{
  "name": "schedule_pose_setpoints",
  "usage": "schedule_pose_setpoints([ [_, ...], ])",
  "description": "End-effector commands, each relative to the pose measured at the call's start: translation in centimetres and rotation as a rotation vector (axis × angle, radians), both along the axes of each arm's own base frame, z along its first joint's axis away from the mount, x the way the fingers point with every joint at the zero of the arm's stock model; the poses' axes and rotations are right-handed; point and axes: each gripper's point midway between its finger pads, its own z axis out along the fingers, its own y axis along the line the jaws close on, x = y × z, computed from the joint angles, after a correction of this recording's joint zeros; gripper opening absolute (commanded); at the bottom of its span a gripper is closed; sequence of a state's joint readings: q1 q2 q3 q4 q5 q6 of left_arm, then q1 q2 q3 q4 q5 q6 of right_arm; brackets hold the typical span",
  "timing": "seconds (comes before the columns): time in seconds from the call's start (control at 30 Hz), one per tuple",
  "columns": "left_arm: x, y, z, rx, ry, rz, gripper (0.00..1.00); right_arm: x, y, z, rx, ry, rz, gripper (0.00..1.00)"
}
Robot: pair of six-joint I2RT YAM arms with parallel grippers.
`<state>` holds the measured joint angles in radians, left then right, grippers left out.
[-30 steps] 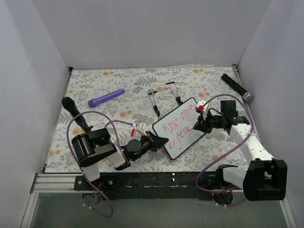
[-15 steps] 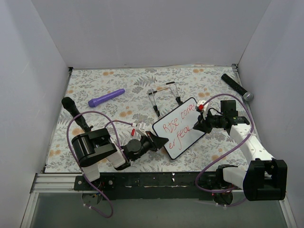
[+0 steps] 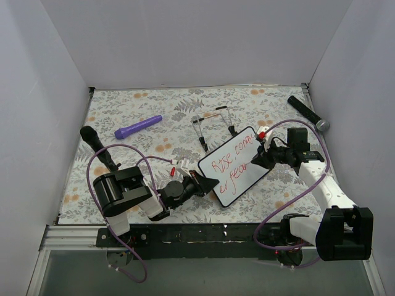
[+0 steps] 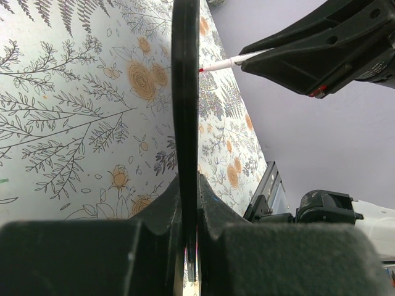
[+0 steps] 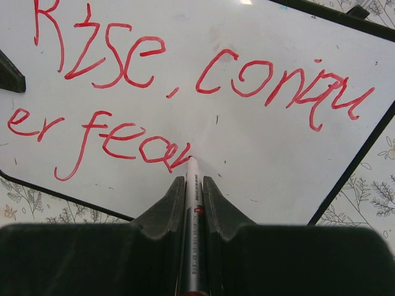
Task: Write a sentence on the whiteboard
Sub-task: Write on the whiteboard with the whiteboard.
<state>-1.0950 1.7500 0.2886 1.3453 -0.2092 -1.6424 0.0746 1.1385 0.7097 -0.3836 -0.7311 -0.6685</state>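
Left hand (image 4: 189,191) clamps the whiteboard (image 5: 278,166) — right hand (image 5: 193,185) grips the marker (image 5: 192,209), tip at the sentence (image 5: 173,92)

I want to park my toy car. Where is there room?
Bare cloth lies behind the purple tube, and between the wire stand and the black stick. It is crowded around the whiteboard, where the left hand and right hand are.

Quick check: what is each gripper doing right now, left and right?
Left gripper: closed, clamping the whiteboard by its edge.
Right gripper: closed, holding the marker.
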Motion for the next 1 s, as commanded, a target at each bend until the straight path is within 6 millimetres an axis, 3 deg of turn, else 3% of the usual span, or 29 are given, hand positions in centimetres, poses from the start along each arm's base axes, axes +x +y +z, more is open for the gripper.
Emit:
schedule_pose_setpoints([
  [0.0, -0.7, -0.4, 6.2, -0.184, -0.165, -0.042, 0.0, 2.0, -0.3, 0.9, -0.022, -0.079, -0.044, 0.01],
  [0.27, -0.7, -0.3, 6.3, -0.187, -0.169, -0.039, 0.0, 2.2, -0.7, 0.8, -0.036, -0.078, -0.073, 0.01],
  [0.57, -0.7, -0.1, 6.3, -0.185, -0.169, -0.034, 0.0, 0.0, 0.6, 2.4, 0.02, -0.103, 0.042, 0.01],
  [0.67, -0.7, -0.2, 6.3, -0.185, -0.168, -0.033, 0.0, 0.0, 0.3, 3.1, 0.029, -0.136, 0.03, 0.01],
  [0.97, -0.7, -0.1, 6.5, -0.187, -0.173, -0.034, 0.0, 0.7, -1.3, 2.8, 0.017, -0.128, -0.044, 0.01],
])
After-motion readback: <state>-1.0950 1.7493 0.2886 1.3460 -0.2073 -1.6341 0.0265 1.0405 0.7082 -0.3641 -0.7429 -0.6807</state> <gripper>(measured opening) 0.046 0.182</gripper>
